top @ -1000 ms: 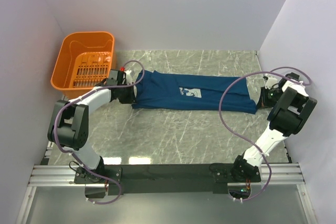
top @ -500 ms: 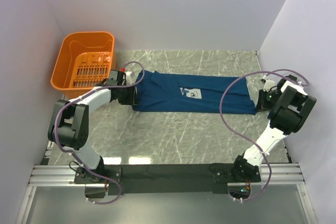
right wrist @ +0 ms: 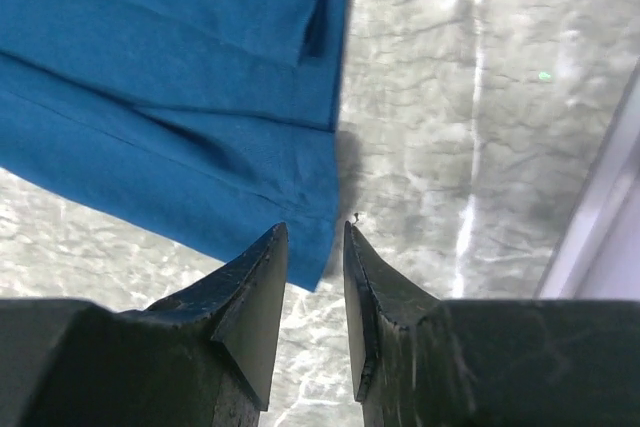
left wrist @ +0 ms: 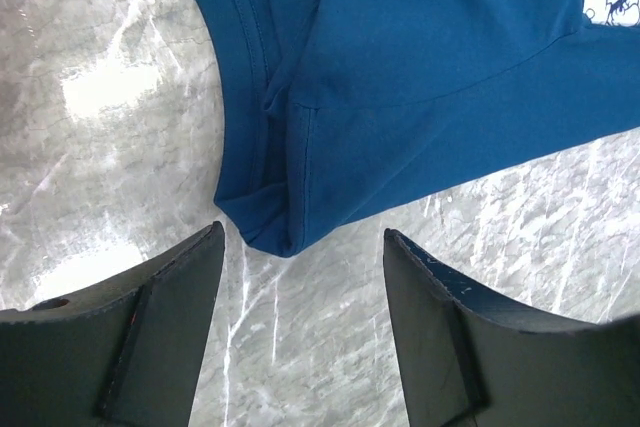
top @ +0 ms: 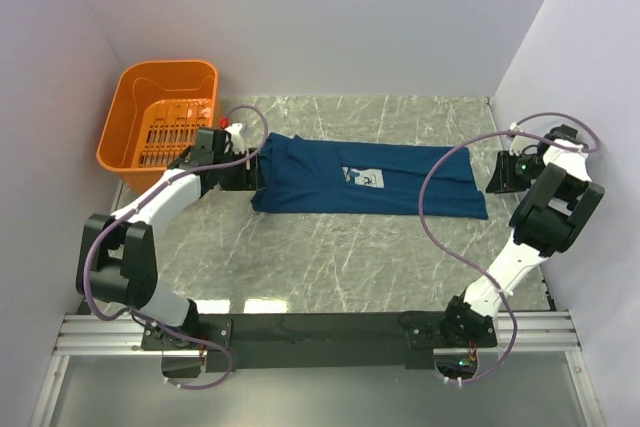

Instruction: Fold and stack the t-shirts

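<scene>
A dark blue t-shirt [top: 330,182] lies folded lengthwise across the marble table, its small white print [top: 362,176] facing up. My left gripper [top: 240,175] hovers at the shirt's left end. In the left wrist view this gripper [left wrist: 303,237] stands wide open, and the shirt's [left wrist: 420,47] hemmed corner lies just beyond the fingertips, touching neither. My right gripper [top: 500,172] is just off the shirt's right end. In the right wrist view its jaws [right wrist: 314,232] stand a narrow gap apart above the corner of the shirt [right wrist: 150,97], gripping nothing.
An orange basket [top: 165,122] stands at the back left, close behind the left arm. The right wall [right wrist: 610,237] rises close beside the right gripper. Purple cables loop from both arms over the table [top: 330,257].
Both grippers have opened and let go of the shirt's ends. The left gripper has risen and drawn back a little. The right gripper has risen a little. The shirt lies still.
</scene>
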`<act>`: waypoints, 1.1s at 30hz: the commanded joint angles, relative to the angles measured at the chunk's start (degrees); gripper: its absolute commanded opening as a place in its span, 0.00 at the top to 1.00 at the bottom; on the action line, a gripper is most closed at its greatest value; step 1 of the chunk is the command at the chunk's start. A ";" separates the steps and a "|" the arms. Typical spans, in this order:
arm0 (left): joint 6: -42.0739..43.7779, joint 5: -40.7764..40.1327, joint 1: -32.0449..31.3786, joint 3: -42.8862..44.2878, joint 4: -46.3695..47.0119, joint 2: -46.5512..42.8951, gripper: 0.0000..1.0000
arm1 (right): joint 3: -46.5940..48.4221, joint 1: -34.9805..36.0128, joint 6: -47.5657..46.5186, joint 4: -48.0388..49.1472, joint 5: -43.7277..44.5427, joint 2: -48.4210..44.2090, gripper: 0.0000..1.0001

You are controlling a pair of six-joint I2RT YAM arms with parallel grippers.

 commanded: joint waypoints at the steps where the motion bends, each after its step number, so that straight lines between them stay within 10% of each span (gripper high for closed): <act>1: -0.97 1.83 0.25 0.75 1.99 0.44 0.30 | 1.05 1.39 1.51 -1.47 -2.15 -0.05 0.64; 25: -0.62 1.74 0.25 -3.47 4.55 -1.58 0.31 | 1.04 4.99 6.43 1.52 5.85 4.79 0.66; 33: -1.23 0.96 0.25 -4.08 4.72 -2.11 0.31 | 2.19 5.43 6.52 1.34 2.77 5.23 1.00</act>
